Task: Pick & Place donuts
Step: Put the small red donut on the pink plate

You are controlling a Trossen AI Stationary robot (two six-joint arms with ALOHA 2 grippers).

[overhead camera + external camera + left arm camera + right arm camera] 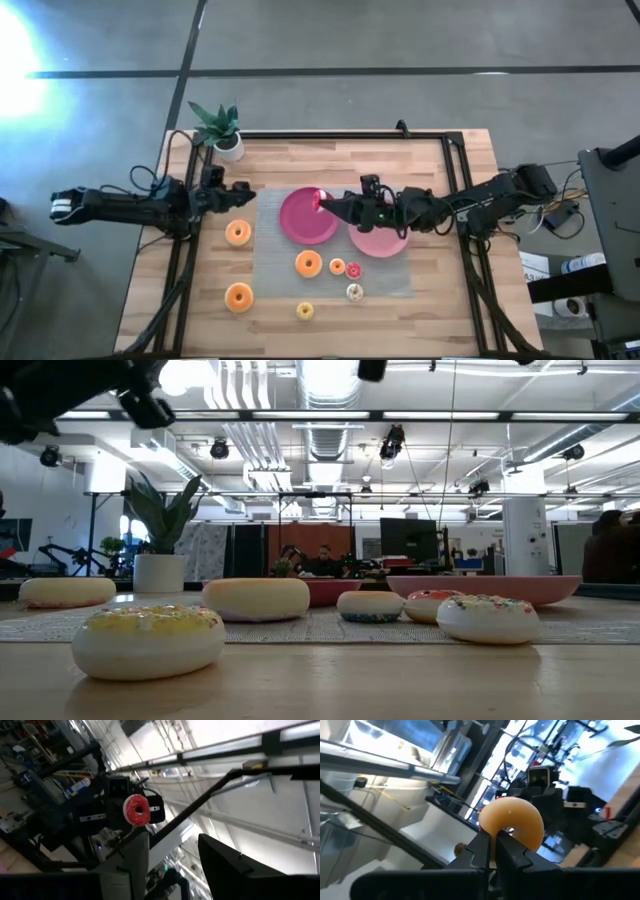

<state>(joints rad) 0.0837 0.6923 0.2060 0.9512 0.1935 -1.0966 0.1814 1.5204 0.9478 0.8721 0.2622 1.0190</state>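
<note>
My right gripper (322, 203) hangs over the left pink plate (300, 225), shut on a red-frosted donut (320, 199). The right wrist view shows that donut's tan underside (515, 822); the left wrist view shows its red face (136, 810). My left gripper (240, 193) moves, open, at the table's left side, its fingers (225, 865) empty. Three orange donuts (238, 233) (308, 264) (238, 297) lie flat on the table, with smaller ones near them: orange (337, 266), pink (353, 270), cream (354, 292) and yellow (305, 311). My right gripper pinches the donut's ring (496, 831) between its two fingertips, at the part of the ring nearest the gripper. The fingers reach in from the table's right side, roughly level and tipped a little upward. The donut stands on edge beyond the fingertips, lifted clear above the plate.
A second pink plate (385, 243) lies under my right arm. A grey mat (270, 265) covers the table's middle, and a potted plant (222, 130) stands at the far left corner. People sit in the room behind the table (325, 560).
</note>
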